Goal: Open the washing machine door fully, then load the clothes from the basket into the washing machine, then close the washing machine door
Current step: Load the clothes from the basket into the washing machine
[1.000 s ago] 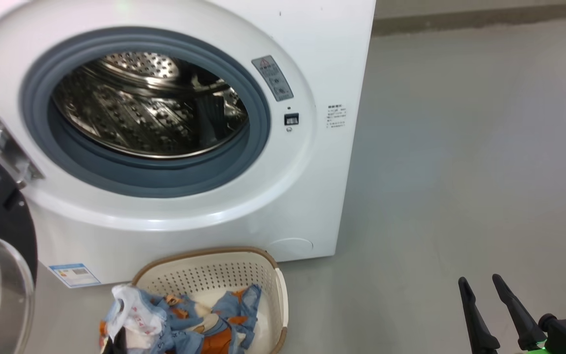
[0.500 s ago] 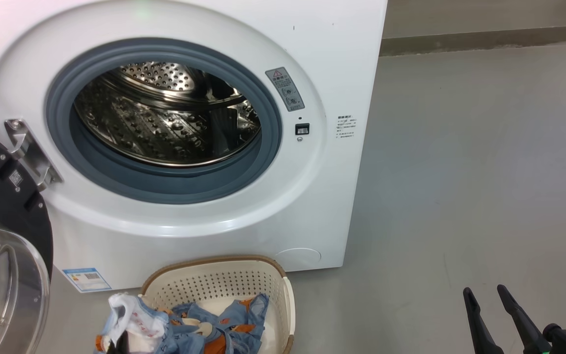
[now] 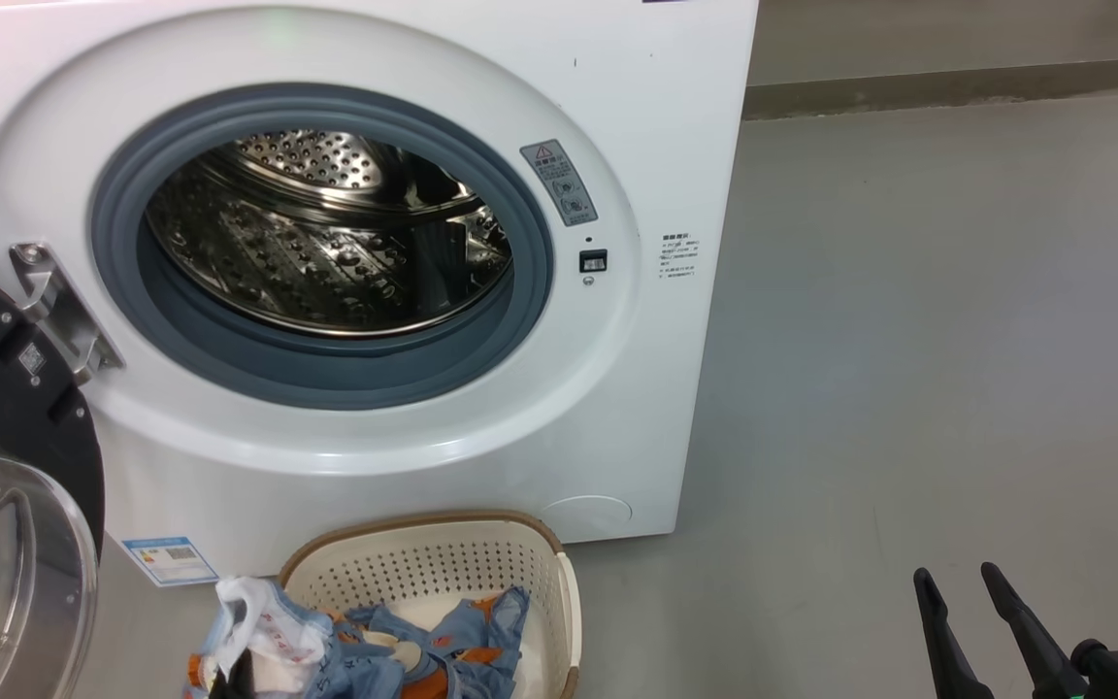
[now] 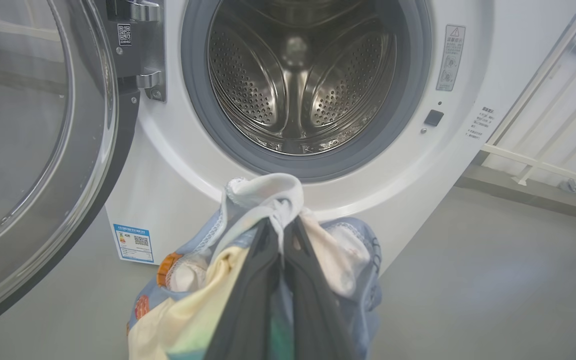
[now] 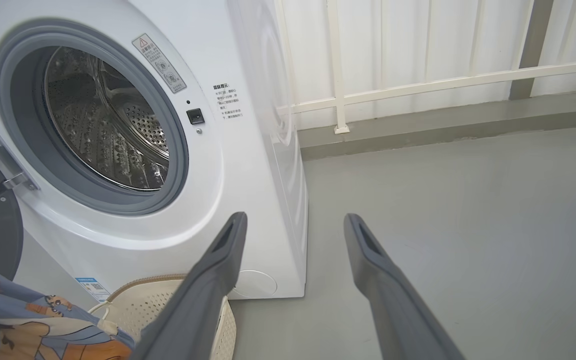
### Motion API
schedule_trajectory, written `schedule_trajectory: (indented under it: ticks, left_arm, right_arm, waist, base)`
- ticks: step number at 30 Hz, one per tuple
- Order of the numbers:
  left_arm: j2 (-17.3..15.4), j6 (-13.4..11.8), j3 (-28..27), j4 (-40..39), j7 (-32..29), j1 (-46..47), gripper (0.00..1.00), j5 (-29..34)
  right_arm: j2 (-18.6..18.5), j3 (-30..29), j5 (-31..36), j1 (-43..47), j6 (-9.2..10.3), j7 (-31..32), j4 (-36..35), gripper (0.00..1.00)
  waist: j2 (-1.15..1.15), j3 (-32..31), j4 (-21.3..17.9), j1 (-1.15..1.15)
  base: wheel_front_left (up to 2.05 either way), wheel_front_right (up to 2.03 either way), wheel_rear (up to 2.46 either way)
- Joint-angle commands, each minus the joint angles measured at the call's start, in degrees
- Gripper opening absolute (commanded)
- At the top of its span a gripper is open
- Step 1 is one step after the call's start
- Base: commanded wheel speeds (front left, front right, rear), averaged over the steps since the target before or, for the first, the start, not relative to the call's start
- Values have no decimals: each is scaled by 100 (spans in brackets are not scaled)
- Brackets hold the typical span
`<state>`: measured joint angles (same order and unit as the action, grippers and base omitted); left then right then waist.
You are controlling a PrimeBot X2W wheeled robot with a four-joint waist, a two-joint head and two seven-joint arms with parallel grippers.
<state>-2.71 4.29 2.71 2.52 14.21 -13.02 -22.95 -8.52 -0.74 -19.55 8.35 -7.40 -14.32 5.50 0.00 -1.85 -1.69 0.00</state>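
Observation:
The washing machine [image 3: 404, 466] stands ahead with its steel drum [image 3: 326, 243] exposed. Its door [image 3: 25, 408] is swung open to the left, black rim and glass bowl facing me. On the floor in front sits the cream basket [image 3: 481, 563] with blue and orange clothes [image 3: 443, 641] in it. In the left wrist view my left gripper [image 4: 280, 227] is shut on a bunch of white, cream and blue clothes [image 4: 263, 192], held below the drum opening [image 4: 298, 75]. My right gripper [image 3: 957, 582] hangs open over bare floor at the right, holding nothing [image 5: 293, 222].
A blue label sticker [image 3: 169, 560] marks the machine's lower left front. Grey floor [image 3: 908, 340] stretches to the right of the machine. A white railing [image 5: 418, 85] and a low kerb run behind it.
The head camera has shifted, so the machine sits lower and further right in the picture. The left gripper keeps its hold on the clothes. The right gripper stays open.

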Motion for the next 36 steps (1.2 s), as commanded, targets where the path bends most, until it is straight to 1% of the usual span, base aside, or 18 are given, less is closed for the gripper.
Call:
schedule_trajectory:
  ticks: [1,21,29,36]
  left_arm:
    - [-17,-29,-174,-180,79,81,0,-1]
    - [-17,-50,-158,-246,79,125,0,5]
    - [-17,-39,-112,-261,79,371,0,-17]
    - [-17,-17,-153,-195,79,793,0,63]
  right_arm:
    - [-59,112,84,-37,-9,-68,-133,100]
    - [-26,134,84,-51,-9,-68,-141,100]
    - [19,153,90,-60,-9,-68,-151,100]
    - [97,231,80,-168,-9,-68,-165,100]
  waist:
    - [0,-3,0,0]
    - [0,39,-11,0]
    - [0,118,-67,0]
    - [0,396,-249,0]
  base:
    - [0,0,0]
    - [0,0,0]
    - [0,0,0]
    - [0,0,0]
